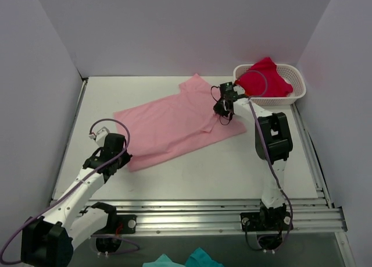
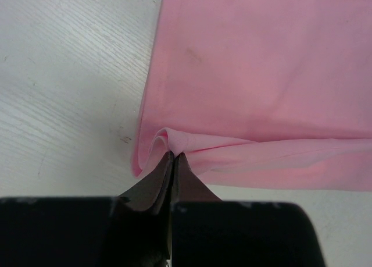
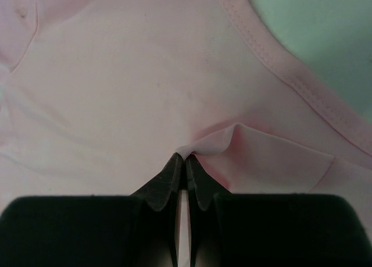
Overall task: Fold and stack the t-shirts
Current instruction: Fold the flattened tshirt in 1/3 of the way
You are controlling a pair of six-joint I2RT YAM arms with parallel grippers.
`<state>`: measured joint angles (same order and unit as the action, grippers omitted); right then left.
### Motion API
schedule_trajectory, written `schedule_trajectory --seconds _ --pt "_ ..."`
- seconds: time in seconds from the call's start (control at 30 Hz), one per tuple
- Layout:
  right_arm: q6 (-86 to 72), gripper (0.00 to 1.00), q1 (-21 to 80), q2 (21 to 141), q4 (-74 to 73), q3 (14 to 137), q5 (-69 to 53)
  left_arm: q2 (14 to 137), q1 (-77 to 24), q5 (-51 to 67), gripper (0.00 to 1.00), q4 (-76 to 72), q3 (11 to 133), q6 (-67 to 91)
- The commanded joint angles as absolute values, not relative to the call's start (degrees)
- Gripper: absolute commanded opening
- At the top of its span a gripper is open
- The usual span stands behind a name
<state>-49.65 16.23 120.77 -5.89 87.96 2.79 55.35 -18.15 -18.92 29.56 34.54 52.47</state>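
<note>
The light pink t-shirt [image 1: 174,124] lies spread across the middle of the table, slanting from near left to far right. My left gripper [image 1: 123,160] is shut on its near left corner; the left wrist view shows the pinched fold of pink t-shirt [image 2: 261,75] at my left gripper's tips [image 2: 174,155]. My right gripper [image 1: 225,117] is shut on the shirt near its right edge; in the right wrist view the pink t-shirt [image 3: 145,75] puckers up at my right gripper [image 3: 185,158]. The crimson red t-shirt [image 1: 264,78] is bunched in the basket.
A white lattice basket [image 1: 295,84] stands at the far right corner of the table. Grey walls close in the left, back and right sides. Metal rails [image 1: 221,212] run along the near edge. Teal cloth [image 1: 189,260] shows at the bottom edge.
</note>
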Motion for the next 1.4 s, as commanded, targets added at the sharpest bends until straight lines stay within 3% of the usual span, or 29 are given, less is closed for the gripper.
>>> schedule_trajectory --seconds 0.0,0.57,0.67,0.7,0.77,0.8,0.83,0.93,1.13,1.37 --pt "-49.5 0.00 16.5 122.6 -8.2 93.1 4.6 55.4 -17.3 -18.2 0.02 26.0 34.4 52.2" --pt "-48.4 0.00 16.3 129.3 -10.6 103.3 4.4 60.8 -13.3 -17.8 0.03 22.5 33.8 53.2" --pt "-48.3 0.00 16.3 130.8 -10.8 104.7 3.9 61.9 -12.7 -17.5 0.18 22.1 33.8 52.8" --pt "-48.2 0.04 16.3 131.0 -10.9 104.9 3.5 62.5 -12.1 -17.3 0.44 21.8 33.8 52.7" --pt "-48.0 0.27 16.3 131.9 -10.8 105.6 3.3 63.1 -11.8 -16.6 0.71 21.2 33.6 52.5" --pt "-47.8 0.59 16.3 132.1 -10.2 105.6 3.3 63.6 -11.4 -16.4 0.91 21.0 33.5 52.5" --pt "-47.7 0.71 16.2 132.4 -10.0 105.6 3.1 63.8 -11.3 -16.3 0.97 20.8 33.4 52.2" --pt "-47.0 0.85 16.1 132.5 -8.7 106.3 2.8 64.2 -10.9 -15.6 0.94 20.4 33.7 51.9" --pt "-45.1 0.85 16.2 127.0 -7.7 104.5 4.7 61.5 -10.5 -16.2 0.94 20.8 33.7 51.1" --pt "-46.2 0.84 18.2 118.0 -4.2 93.9 6.7 56.6 -10.5 -16.6 0.94 20.8 32.4 50.5"
